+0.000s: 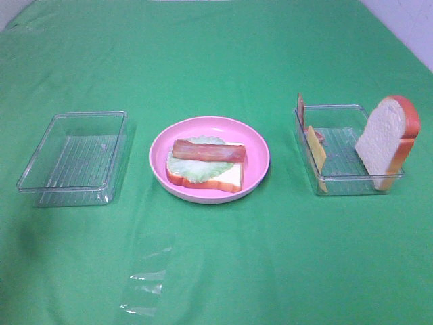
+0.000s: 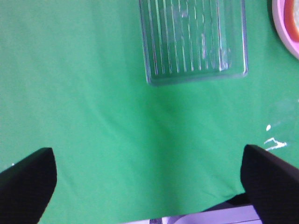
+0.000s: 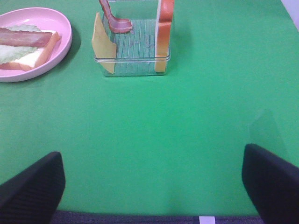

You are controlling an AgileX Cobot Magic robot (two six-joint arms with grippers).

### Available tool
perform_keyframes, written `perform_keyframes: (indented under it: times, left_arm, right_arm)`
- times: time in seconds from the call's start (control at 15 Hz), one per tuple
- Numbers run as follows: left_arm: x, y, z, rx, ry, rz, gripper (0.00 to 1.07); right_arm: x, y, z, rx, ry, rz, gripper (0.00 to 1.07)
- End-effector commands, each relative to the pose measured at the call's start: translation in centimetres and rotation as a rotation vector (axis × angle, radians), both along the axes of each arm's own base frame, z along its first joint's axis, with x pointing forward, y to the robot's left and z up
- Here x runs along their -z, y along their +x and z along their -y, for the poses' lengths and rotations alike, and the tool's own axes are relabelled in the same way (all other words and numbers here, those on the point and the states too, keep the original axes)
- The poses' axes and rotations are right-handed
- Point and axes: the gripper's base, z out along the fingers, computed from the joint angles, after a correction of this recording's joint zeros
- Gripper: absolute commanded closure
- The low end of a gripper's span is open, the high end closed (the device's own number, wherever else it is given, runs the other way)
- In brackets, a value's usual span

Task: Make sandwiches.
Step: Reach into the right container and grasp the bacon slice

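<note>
1. A faintly creased green cloth covered the counter [image 1: 216,257].
2. The unfinished sandwich [image 1: 206,164] lay on a pink round plate [image 1: 256,150] at the middle. It was a white bread slice [image 1: 230,178] with an orange-brown crust, ruffled pale lettuce [image 1: 184,168], and a glossy bacon strip [image 1: 206,150] on top.
3. A ribbed clear tray [image 1: 345,187] on the right held a leaning second bread slice [image 1: 382,139], a thin yellow cheese slice [image 1: 316,154], and more bacon [image 3: 117,21] that was hard to make out.
4. The left jaws and right jaws were spread wide and grasped nothing; only their black tips showed.

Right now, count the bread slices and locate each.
2. One bread slice lies on the pink plate under lettuce and bacon; the second bread slice leans upright in the right clear tray.
</note>
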Motion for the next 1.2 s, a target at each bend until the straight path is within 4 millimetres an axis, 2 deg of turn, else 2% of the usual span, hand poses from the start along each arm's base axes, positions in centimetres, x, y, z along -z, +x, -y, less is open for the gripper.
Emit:
perform_keyframes:
  times: [0.07,0.2,0.27,0.53,0.6,0.67,0.8,1.2]
  left_arm:
    - [-0.3,-6.0,0.1,0.008,0.006,-0.040,0.06]
    - [-1.2,-10.6,0.0,0.007,0.010,0.052,0.06]
    - [-1.4,-11.6,0.0,0.007,0.010,0.078,0.06]
    - [-2.4,-18.7,-0.2,0.000,0.035,0.300,0.06]
    - [-2.4,-21.4,-0.2,0.000,0.041,0.408,0.06]
    - [-2.1,-22.7,-0.2,-0.002,0.041,0.467,0.06]
    - [-0.7,-24.4,-0.2,0.000,0.045,0.556,0.06]
    - [3.8,-26.2,0.0,-0.010,0.008,0.670,0.06]
  right_arm:
    - [0.0,-0.3,-0.1,0.003,0.002,0.028,0.09]
    - [0.0,-0.3,-0.1,0.003,0.002,0.028,0.09]
    - [0.0,-0.3,-0.1,0.003,0.002,0.028,0.09]
    - [0.0,-0.3,-0.1,0.003,0.002,0.028,0.09]
    - [0.0,-0.3,-0.1,0.003,0.002,0.028,0.09]
    - [0.0,-0.3,-0.1,0.003,0.002,0.028,0.09]
    - [0.0,-0.3,-0.1,0.003,0.002,0.027,0.09]
    - [0.0,-0.3,-0.1,0.003,0.002,0.027,0.09]
